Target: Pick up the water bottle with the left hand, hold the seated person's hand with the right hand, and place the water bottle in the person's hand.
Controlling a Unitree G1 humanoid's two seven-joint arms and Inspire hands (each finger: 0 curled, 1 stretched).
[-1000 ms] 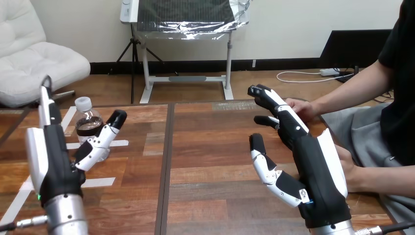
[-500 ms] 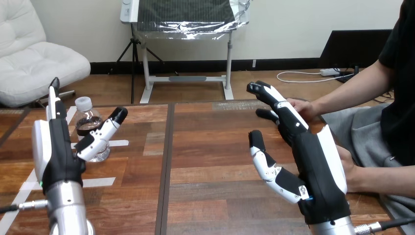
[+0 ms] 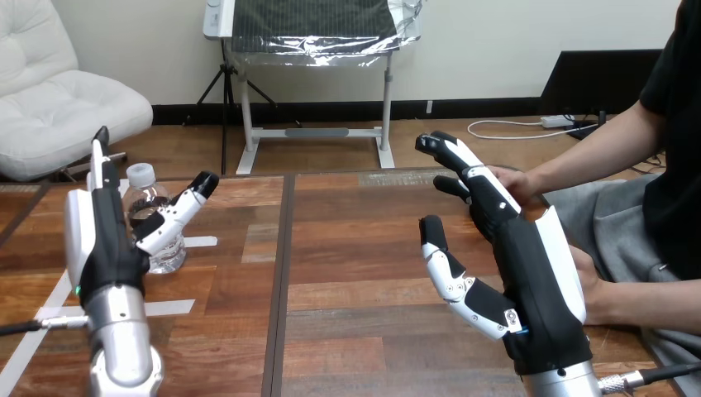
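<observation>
One water bottle (image 3: pixel 149 217) on my feed: clear, white cap, upright on the wooden table (image 3: pixel 355 248) at approx 10 o'clock from the table's middle. It stands on the boards and is not lifted.

Two robot hands are up. The left hand (image 3: pixel 103 240) is at 8 o'clock with its fingers (image 3: pixel 101 153) straight and pressed together, pointing up, and its thumb (image 3: pixel 180 211) stretched out toward 1 o'clock. The bottle shows in the gap between thumb and fingers, just beyond the palm. Nothing is curled round it, and I can't tell whether any part touches it.

The right hand (image 3: pixel 537 289) is at 4 o'clock, raised edge-on. Its fingers (image 3: pixel 467 169) reach toward 11 o'clock, straight and a little fanned, and its thumb (image 3: pixel 442 260) stands apart at the 9 o'clock side. It pinches nothing.

Two of the person's hands are in view at the right. One person's hand (image 3: pixel 514 184) is at 2 o'clock, right beside the right hand's fingers, and contact can't be judged from here. The person's second hand (image 3: pixel 591 294) is at 3–4 o'clock, mostly hidden behind the right hand's white shell.

Three white tape strips (image 3: pixel 194 241), as far as I can count, lie on the table near the bottle — one partly under the left arm.
</observation>
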